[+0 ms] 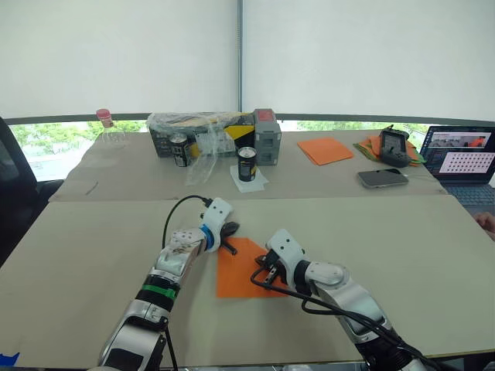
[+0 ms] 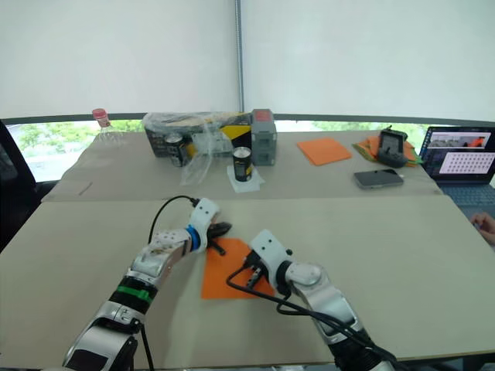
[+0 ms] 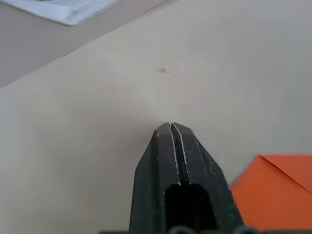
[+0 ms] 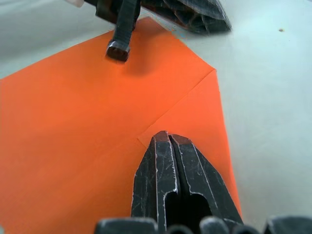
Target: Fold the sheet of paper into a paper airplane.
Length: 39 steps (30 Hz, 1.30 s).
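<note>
Sheet of paper under right hand

Beige table with the sheet of paper, cans, phone, laptop.

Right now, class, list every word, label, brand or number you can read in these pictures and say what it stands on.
None can be read.
The cans carry labels, too small to read.
The laptop screen shows rows of marks, too blurred to read.
The sheet of paper is plain orange, with no print.
</note>
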Tool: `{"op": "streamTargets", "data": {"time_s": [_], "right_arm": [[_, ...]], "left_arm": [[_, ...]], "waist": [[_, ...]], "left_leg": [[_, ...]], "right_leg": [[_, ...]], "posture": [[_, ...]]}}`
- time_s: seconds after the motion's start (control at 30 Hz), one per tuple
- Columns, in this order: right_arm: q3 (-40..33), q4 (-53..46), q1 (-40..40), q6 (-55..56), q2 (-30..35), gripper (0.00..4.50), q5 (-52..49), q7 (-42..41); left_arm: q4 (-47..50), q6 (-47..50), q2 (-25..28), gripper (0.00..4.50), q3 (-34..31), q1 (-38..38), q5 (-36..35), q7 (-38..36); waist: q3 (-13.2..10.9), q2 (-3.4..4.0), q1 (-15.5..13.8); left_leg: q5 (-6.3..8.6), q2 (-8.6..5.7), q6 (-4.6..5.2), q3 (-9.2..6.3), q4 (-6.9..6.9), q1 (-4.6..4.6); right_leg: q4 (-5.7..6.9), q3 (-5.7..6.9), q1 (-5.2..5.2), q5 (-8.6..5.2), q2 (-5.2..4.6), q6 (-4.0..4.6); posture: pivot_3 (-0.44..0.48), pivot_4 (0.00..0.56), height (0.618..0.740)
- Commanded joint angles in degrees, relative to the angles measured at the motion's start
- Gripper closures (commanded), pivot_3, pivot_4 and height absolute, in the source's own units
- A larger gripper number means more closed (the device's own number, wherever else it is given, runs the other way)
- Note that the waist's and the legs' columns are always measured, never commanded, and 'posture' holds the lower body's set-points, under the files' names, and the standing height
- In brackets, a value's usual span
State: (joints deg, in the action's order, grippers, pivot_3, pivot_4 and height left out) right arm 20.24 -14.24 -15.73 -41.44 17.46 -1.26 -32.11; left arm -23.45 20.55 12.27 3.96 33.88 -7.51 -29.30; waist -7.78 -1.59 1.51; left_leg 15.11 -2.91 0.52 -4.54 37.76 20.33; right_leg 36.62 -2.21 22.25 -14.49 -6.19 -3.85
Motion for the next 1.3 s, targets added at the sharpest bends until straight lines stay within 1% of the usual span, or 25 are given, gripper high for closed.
{"op": "streamTargets", "data": {"time_s": [0.03,0.17,0.3,0.47,0.67,0.73,0.83,0.97,1.07,1.3], "right_arm": [[3.23,4.18,2.27,-4.60,0.42,4.49,0.18,-0.41],[3.26,4.17,2.32,-4.77,0.52,4.49,0.27,-0.33],[3.24,4.02,2.45,-4.89,0.62,4.49,0.35,-0.23],[3.09,3.67,2.72,-5.06,0.81,4.49,0.56,0.16],[2.76,3.18,2.55,-4.69,1.27,4.49,1.07,0.78],[2.34,2.80,2.23,-4.33,1.39,4.49,1.25,1.28],[0.92,1.74,1.44,-3.98,1.37,4.49,0.93,2.08],[-2.85,-0.01,-1.22,-3.16,0.49,4.49,0.16,3.80],[-3.27,2.37,-2.96,-0.57,-0.35,4.49,1.13,5.67],[-2.20,8.82,-4.91,3.09,-1.14,4.49,2.07,6.69]], "left_arm": [[5.07,-4.87,-2.76,4.50,-4.29,1.23,-5.18,-0.51],[7.69,-4.36,-2.89,4.50,-0.28,-0.67,-5.02,-6.31],[8.61,-2.29,-2.40,4.50,2.44,-1.89,-4.50,-9.38],[8.84,0.96,-0.12,4.50,6.16,-3.60,-3.00,-12.38],[6.70,1.48,1.70,4.50,10.30,-4.26,1.73,-12.01],[6.32,1.69,1.72,4.50,10.63,-4.47,2.49,-11.58],[6.03,2.10,1.83,4.50,11.09,-4.63,3.04,-11.55],[5.36,2.18,1.82,4.50,11.24,-4.58,3.90,-10.64],[5.06,2.43,1.82,4.50,11.35,-4.44,4.06,-10.65],[4.57,2.36,1.92,4.50,11.41,-3.95,3.94,-10.75]], "waist": [[-0.03,-0.05,-0.21],[-0.02,-0.04,-0.15],[-0.02,-0.04,-0.11],[-0.03,-0.04,-0.10],[-0.03,-0.04,-0.30],[-0.02,-0.03,-0.33],[-0.02,-0.03,-0.41],[-0.03,-0.03,-0.48],[-0.05,-0.01,-0.67],[-0.05,-0.01,-0.66]], "left_leg": [[0.00,0.00,-0.01,-0.01,0.00,0.00],[0.02,-0.01,-0.03,0.02,-0.01,-0.01],[0.02,-0.02,-0.03,0.03,-0.01,-0.01],[0.02,-0.02,-0.03,0.02,-0.01,0.00],[0.02,-0.02,-0.02,0.02,-0.01,0.00],[0.03,-0.01,-0.02,0.00,-0.02,-0.02],[0.03,-0.01,-0.01,0.00,-0.03,-0.01],[0.03,-0.01,-0.01,0.00,-0.03,0.00],[0.03,-0.02,-0.01,0.00,-0.02,0.06],[0.03,-0.03,-0.01,0.00,-0.02,0.11]], "right_leg": [[-0.01,0.00,0.00,0.00,-0.01,0.00],[-0.06,-0.01,-0.04,0.01,-0.01,0.01],[-0.09,-0.01,-0.05,0.01,0.00,0.01],[-0.09,0.00,-0.05,0.00,0.00,0.01],[-0.18,0.00,-0.07,0.00,0.00,0.01],[-0.27,0.03,-0.12,0.01,0.00,0.01],[-0.34,0.04,-0.12,0.01,0.00,0.01],[-0.37,0.04,-0.12,0.02,0.00,0.01],[-0.38,0.04,-0.10,0.04,0.00,0.03],[-0.42,0.04,-0.08,0.07,-0.01,0.07]], "posture": [[0.000,0.150,0.739],[0.000,0.150,0.739],[0.000,0.150,0.739],[0.000,0.150,0.739],[0.000,0.150,0.739],[0.000,0.150,0.739],[0.000,0.150,0.739],[0.000,0.150,0.739],[0.000,0.150,0.739],[0.000,0.150,0.739]]}}
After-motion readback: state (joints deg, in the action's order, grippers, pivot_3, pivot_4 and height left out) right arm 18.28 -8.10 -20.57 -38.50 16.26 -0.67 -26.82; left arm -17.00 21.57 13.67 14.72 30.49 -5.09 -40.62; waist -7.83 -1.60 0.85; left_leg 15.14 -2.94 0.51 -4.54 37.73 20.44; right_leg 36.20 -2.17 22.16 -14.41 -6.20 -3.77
